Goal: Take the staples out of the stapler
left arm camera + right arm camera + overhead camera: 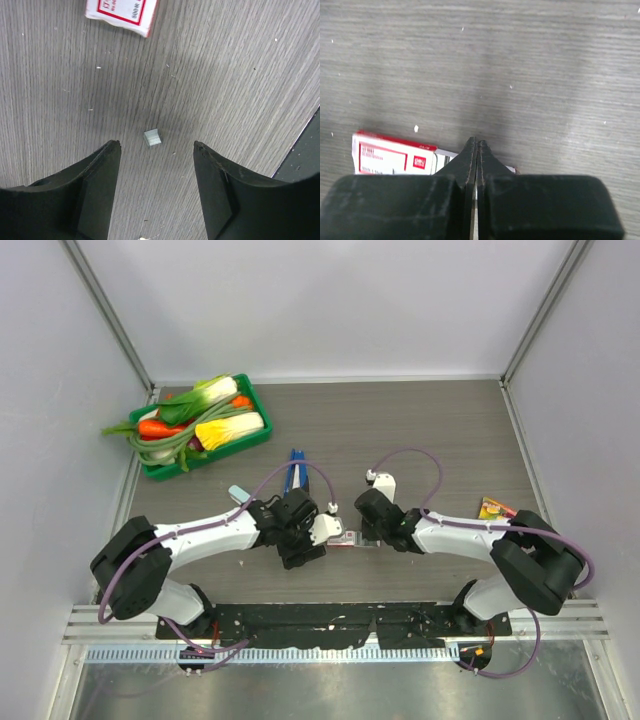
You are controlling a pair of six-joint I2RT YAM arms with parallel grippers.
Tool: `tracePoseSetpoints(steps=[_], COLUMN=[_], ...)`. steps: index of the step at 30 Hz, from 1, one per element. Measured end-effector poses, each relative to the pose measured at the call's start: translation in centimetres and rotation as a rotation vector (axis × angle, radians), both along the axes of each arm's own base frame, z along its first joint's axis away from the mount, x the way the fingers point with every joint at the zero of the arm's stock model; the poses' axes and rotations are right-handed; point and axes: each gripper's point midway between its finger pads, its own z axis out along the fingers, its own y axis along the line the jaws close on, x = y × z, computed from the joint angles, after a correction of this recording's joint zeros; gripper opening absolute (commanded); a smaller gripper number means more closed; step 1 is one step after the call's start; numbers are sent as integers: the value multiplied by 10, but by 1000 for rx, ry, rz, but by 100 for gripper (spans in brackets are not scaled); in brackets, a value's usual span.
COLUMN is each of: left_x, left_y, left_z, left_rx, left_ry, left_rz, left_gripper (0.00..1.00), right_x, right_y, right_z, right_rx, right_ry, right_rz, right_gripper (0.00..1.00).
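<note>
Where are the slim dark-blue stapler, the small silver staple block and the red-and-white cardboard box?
slim dark-blue stapler (294, 478): top view, middle of its body.
small silver staple block (152, 137): left wrist view, its top face.
red-and-white cardboard box (395, 157): right wrist view, printed top face.

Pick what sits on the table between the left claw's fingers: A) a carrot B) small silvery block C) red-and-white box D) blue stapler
B: the left wrist view shows a small silvery block, probably staples, lying on the table in the gap of the open left claw, touching neither finger.
</note>
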Motion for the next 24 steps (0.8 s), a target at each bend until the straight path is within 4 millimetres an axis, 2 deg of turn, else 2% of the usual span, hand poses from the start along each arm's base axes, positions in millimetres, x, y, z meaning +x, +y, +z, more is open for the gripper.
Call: tracePoseSetpoints(steps=[6, 11, 24], left_x=[1, 2, 3], left_y=[0, 0, 2], left_z=[-2, -5, -13], left_rx=[7, 17, 42], left_ry=[-5, -6, -2], left_rz=[1, 0, -5], left_gripper=[58, 54, 21], right_x=[-16, -17, -6], right_y=[-2, -3, -4], right_z=[1, 5, 15], right_rx=[-15, -21, -49], right_ry=[21, 10, -29], right_rz=[24, 20, 11], right_gripper=[2, 6, 7])
